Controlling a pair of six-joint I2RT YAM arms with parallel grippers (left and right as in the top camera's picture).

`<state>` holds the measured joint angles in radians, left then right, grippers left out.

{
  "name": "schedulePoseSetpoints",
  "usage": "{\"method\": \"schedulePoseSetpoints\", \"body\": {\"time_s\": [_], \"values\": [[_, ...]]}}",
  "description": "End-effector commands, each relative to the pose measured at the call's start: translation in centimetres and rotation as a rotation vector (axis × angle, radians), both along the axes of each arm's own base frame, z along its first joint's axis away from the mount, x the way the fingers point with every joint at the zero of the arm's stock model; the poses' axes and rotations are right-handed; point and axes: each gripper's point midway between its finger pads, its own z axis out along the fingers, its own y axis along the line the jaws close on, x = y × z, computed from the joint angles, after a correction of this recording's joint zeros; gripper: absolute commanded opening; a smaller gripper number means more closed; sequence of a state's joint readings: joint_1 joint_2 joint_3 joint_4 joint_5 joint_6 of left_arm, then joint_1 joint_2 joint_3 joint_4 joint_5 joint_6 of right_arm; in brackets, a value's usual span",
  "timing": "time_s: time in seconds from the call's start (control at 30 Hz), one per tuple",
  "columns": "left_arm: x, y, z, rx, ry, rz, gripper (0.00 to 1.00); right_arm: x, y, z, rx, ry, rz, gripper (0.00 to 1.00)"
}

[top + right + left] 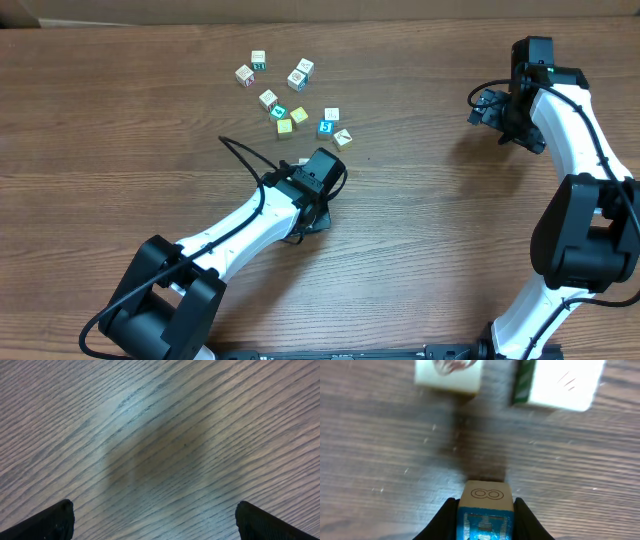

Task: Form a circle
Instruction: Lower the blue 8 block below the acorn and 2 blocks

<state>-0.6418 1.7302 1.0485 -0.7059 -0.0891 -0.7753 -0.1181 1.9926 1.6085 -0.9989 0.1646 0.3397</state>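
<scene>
Blue on its near face and tan on top, a toy cube (486, 496) is clamped in the left gripper (486, 516) low in the wrist view, just short of two blurred white cubes (449, 375) at the top edge. Overhead, the unfinished circle (299, 115) lies as a loose scatter at upper centre of the wooden worktop (450, 250), while the right gripper (155, 515) hangs empty at upper right, jaws wide apart. Set down carelessly, I judge, the held cube could nudge neighbours out of line or tip on release.
</scene>
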Motion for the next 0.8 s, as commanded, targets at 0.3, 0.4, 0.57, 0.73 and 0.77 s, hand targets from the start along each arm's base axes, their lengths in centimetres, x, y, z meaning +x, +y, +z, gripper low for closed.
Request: {"method": "schedulePoseSetpoints", "body": {"time_s": [0.3, 0.4, 0.57, 0.73, 0.77], "values": [[0.8, 0.3, 0.3, 0.046, -0.047, -0.076, 0.15, 0.6, -0.3, 1.8, -0.016, -0.047, -0.003, 1.00], [1.2, 0.4, 0.4, 0.059, -0.068, -0.089, 0.17, 0.6, -0.3, 1.8, -0.016, -0.047, -0.003, 1.00], [1.6, 0.3, 0.5, 0.058, -0.087, -0.088, 0.19, 0.6, -0.3, 1.8, -0.016, -0.047, -0.003, 1.00], [1.7, 0.2, 0.3, 0.057, -0.088, -0.088, 0.21, 0.6, -0.3, 1.8, -0.016, -0.047, -0.003, 1.00], [1.7, 0.2, 0.1, 0.059, -0.085, -0.088, 0.21, 0.6, -0.3, 1.8, -0.016, -0.047, -0.003, 1.00]]}}
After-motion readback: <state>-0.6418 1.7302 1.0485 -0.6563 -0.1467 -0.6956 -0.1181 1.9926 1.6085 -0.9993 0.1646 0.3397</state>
